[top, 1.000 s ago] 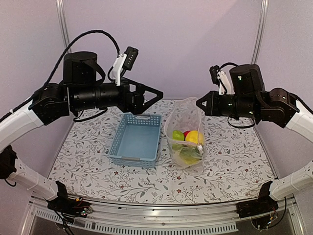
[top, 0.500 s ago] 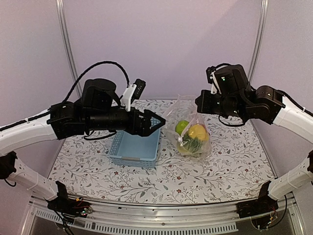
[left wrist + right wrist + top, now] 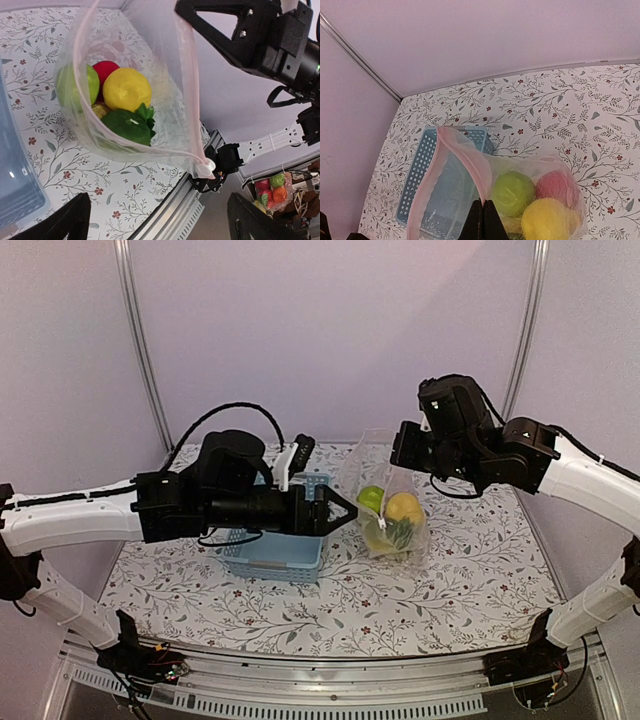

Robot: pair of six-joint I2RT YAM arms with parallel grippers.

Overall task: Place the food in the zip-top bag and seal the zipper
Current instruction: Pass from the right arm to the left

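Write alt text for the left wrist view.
An open zip-top bag, held by its mouth edge in the shut right gripper, contains a yellow lemon, a red piece, a light green piece and a dark green leafy piece. The left gripper, open, shows in the bottom corners.

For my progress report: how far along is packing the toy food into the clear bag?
Looks done: a yellow lemon, a red tomato and green toy pieces lie inside the crinkly transparent zip-top bag. In hand: the right gripper is shut on the bag's mouth edge, holding it up; the open left gripper points at it. Left: the thin pinkish zipper strip gapes open, not yet sealed.
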